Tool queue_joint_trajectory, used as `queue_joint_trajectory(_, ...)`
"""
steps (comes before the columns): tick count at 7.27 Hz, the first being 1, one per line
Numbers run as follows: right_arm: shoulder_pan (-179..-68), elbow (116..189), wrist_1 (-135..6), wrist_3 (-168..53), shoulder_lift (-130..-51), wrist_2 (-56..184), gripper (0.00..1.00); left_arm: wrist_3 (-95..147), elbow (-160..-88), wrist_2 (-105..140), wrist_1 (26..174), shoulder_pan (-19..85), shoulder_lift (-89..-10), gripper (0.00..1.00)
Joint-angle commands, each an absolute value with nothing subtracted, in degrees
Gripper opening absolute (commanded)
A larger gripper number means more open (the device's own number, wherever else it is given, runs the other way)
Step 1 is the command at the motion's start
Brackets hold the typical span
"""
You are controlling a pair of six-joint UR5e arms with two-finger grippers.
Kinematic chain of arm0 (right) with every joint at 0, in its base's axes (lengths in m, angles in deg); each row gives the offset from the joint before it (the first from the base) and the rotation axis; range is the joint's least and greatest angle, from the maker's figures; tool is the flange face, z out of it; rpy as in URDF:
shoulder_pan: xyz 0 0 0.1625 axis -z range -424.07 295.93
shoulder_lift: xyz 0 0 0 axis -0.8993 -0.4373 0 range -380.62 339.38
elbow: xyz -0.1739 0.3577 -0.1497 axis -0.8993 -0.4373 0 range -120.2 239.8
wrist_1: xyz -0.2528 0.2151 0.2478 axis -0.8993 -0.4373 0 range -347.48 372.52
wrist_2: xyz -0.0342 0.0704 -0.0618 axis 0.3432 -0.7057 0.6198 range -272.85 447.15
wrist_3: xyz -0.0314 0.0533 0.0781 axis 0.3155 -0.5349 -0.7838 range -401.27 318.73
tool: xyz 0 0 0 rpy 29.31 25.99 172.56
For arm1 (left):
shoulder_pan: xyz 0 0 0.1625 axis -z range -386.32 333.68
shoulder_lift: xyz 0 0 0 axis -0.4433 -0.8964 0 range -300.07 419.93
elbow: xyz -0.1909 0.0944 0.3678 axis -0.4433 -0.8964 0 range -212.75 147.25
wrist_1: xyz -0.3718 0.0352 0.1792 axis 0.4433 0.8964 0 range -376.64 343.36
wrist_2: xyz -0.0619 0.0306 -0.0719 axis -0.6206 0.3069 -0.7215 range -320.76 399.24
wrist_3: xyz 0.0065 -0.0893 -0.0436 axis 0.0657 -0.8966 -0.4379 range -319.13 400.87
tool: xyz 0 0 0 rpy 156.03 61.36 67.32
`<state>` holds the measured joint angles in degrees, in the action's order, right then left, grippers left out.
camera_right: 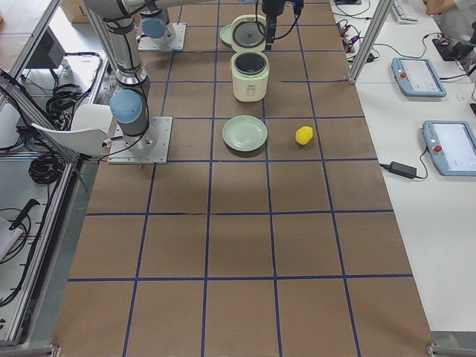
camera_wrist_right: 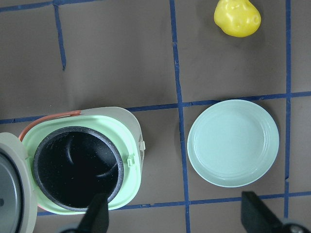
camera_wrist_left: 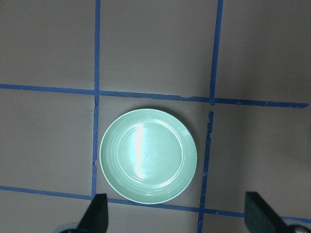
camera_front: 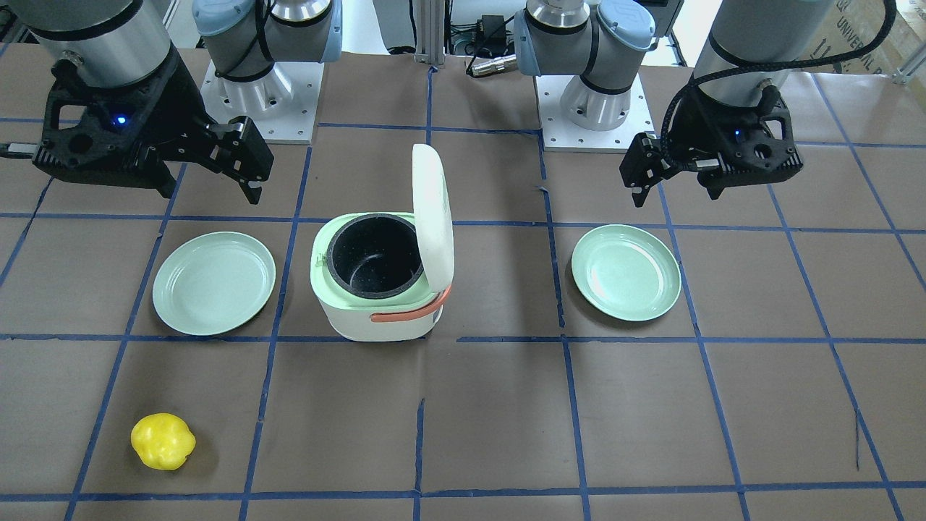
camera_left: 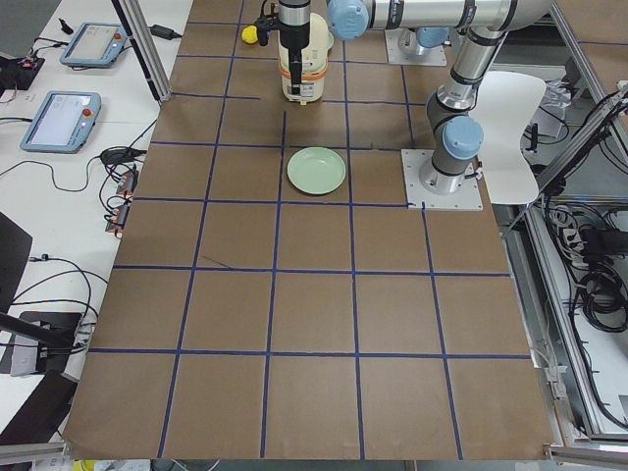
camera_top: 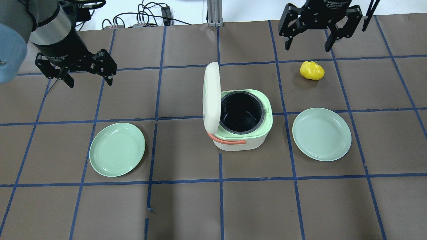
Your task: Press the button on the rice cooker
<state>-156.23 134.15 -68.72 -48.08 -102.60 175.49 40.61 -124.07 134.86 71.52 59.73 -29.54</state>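
Well clear of the rice cooker (camera_top: 258, 141), left fingers (camera_top: 109, 74) and right fingers (camera_top: 287, 41) hang apart.

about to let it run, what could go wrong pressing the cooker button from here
The lid stands open and upright; the left gripper coming in could knock it shut.
The cooker sits loose on the table, so a sideways press may just slide it.

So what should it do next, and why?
Probably the right gripper should lower toward the small tab on the rice cooker's rim, which faces that arm's side. It and the left gripper hang open, away from the cooker; its lid stands open.
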Motion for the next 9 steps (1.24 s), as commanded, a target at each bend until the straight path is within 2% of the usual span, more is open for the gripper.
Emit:
queue_joint_trajectory(1, -156.3, 134.3, -68.6, -48.1, -102.3, 175.4, 0.95, 40.6, -124.1, 134.9, 71.5, 59.7, -29.5, 1.00)
queue_joint_trajectory(9, -156.7, 134.6, -68.4, -48.9, -103.2, 176.2, 0.95, 40.6, -124.1, 134.9, 71.5, 59.7, -29.6, 1.00)
